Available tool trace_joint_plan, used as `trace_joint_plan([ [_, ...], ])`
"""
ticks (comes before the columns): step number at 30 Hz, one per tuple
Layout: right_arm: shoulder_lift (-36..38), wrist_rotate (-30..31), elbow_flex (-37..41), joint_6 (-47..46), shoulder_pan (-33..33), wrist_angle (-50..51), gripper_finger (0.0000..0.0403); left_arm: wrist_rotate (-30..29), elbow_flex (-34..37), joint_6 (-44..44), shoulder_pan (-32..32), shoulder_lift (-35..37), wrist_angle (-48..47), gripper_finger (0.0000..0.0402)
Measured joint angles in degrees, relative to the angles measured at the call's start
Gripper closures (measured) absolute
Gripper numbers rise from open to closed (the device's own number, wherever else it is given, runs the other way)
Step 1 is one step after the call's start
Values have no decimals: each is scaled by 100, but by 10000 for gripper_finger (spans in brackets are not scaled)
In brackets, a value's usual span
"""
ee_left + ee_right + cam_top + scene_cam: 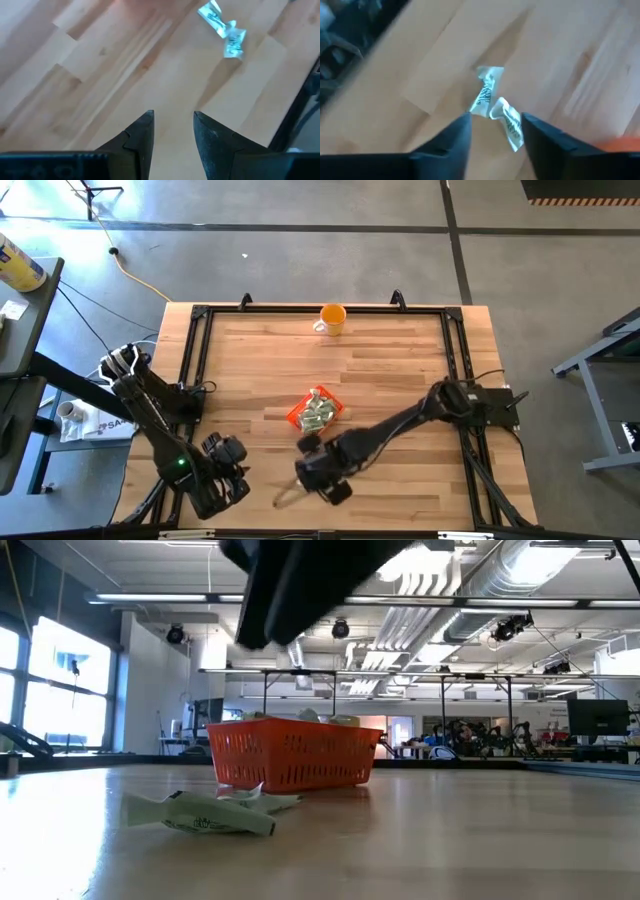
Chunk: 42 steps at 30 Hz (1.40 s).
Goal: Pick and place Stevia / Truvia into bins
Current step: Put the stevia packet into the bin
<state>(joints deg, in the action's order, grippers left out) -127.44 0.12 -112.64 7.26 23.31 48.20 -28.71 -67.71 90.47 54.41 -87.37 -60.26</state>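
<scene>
The table point(400, 370) is pale blond wood in long planks, edged by a black frame point(195, 360). At its centre sits the orange-red tray point(300, 414) with slatted walls, filled with pale green and white sachets point(320, 412). Two crumpled sachets point(492, 102) carry dark print. At twelve o'clock stands an orange mug point(332, 319) with a white handle. Both arms are black.

Bare surface point(400, 360) lying open between mug point(331, 318) and tray point(316, 410), right gripper point(300, 488) hanging over loose sachets point(495, 107) near the front edge, left gripper point(235, 480) crowding the space beside them
</scene>
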Motion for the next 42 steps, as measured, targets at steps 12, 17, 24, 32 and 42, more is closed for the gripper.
trace_joint_plan([
  [12, -949, 226, 30, 1105, -224, -604, 119, 116, 182, 144, -1, 0, 827, 233],
  [17, -948, -76, 12, 458, -471, 239, 188, 115, 182, 239, -2, 0, 829, 234],
  [24, -902, -54, 9, 44, -427, 1137, 381, 10, 182, 239, -2, 0, 770, 236],
  [32, -107, 68, -62, -1362, 182, 1578, 397, -30, 182, 163, 0, 0, 769, 236],
  [42, 719, 2868, -68, -3068, -703, 1588, 369, -648, 182, -371, -7, 0, 834, 236],
])
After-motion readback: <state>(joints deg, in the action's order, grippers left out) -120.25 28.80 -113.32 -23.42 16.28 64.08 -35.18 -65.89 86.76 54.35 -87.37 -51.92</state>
